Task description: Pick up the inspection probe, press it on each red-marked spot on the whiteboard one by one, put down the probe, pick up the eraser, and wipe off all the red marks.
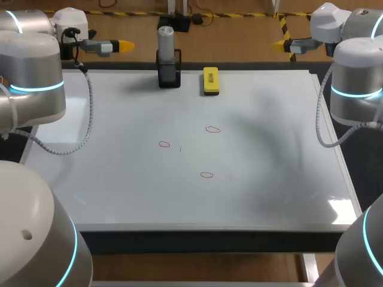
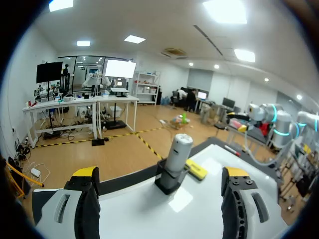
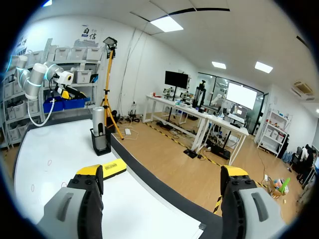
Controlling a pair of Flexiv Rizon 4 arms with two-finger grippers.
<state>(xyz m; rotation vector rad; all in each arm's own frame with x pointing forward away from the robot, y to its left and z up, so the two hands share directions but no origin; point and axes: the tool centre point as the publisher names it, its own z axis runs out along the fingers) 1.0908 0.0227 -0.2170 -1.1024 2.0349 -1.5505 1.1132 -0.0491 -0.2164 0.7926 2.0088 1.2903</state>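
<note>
The grey inspection probe [image 1: 166, 42] stands upright in its black holder [image 1: 169, 73] at the whiteboard's far edge, and the yellow eraser [image 1: 210, 80] lies just to its right. Three small red rings are drawn mid-board [image 1: 212, 129] [image 1: 164, 144] [image 1: 206, 175]. My left gripper [image 1: 114, 46] hovers open beyond the far left corner, well left of the probe. My right gripper [image 1: 287, 43] hovers open past the far right corner. Ahead of the open left gripper [image 2: 162, 181] stand the probe [image 2: 177, 153] and eraser [image 2: 195, 170]. The right gripper [image 3: 162, 181] is open, with the probe [image 3: 99, 127] and eraser [image 3: 113, 168] off to its side.
The whiteboard [image 1: 119, 191] covers most of the table. Both arms' large elbow housings [image 1: 33, 78] [image 1: 358, 84] stand over the board's left and right edges, with grey cables hanging beside them.
</note>
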